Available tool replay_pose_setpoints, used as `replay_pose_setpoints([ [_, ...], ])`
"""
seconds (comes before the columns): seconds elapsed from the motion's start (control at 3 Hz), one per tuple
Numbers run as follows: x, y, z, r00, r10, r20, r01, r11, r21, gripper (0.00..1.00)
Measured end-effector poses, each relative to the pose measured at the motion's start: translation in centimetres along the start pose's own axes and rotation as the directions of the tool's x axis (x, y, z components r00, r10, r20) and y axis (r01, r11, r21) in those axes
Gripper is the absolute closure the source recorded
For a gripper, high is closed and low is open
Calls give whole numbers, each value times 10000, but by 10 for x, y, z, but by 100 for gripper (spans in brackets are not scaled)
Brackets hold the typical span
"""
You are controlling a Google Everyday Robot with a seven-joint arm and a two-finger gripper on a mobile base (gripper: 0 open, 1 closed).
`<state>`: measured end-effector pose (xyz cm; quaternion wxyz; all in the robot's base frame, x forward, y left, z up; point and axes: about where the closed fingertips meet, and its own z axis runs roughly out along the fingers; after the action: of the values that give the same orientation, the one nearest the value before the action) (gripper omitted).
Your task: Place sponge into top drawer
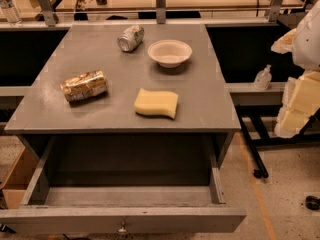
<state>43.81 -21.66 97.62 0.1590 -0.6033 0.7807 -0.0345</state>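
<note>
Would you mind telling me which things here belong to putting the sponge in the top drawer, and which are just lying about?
For the job: sponge on the tabletop; top drawer, open below it; hand, at the far right, beside the tabletop.
Just lying about: snack bag, can, white bowl, all on the tabletop.

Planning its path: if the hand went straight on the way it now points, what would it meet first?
The hand hangs right of the table, apparently pointing downward. Straight on, it would likely meet the floor beside the black frame, not the sponge; depth is unclear.
</note>
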Motion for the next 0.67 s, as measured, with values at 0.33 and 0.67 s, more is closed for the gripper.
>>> replay_pose_setpoints([
  [0.33, 0, 0, 0, 10000, -2, 13, 2, 10000, 19, 0],
  [0.67, -13, -4, 11, 9985, 224, 493, -230, 9997, 112, 0],
])
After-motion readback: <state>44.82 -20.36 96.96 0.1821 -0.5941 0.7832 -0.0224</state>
